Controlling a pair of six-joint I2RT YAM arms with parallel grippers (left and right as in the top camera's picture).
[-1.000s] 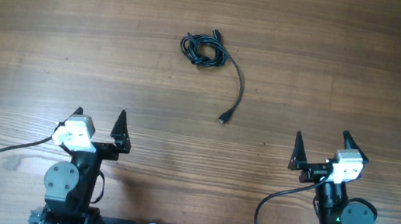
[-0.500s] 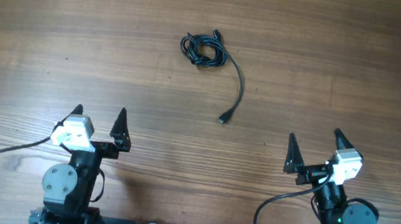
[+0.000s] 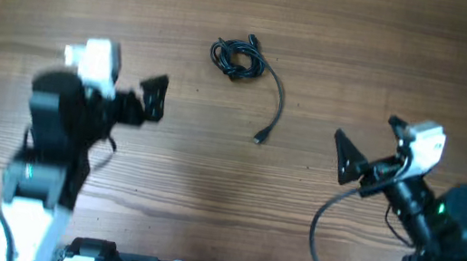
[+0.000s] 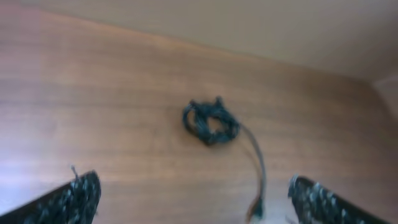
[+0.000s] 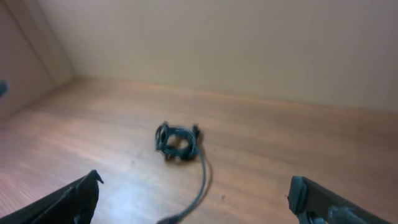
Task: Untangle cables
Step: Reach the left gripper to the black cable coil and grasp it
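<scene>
Lying on the table (image 3: 410, 46), the cables (image 3: 241, 61) are bunched in a tangle — left gripper (image 4: 196, 196) and right gripper (image 3: 366, 131) are spread wide, empty.

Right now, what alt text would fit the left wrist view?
A thin black cable bunched in a small tangle lies on a brown wooden table, one loose tail curving toward the bottom edge. The open left gripper frames it from the lower corners, holding nothing; the picture is blurred.
</scene>
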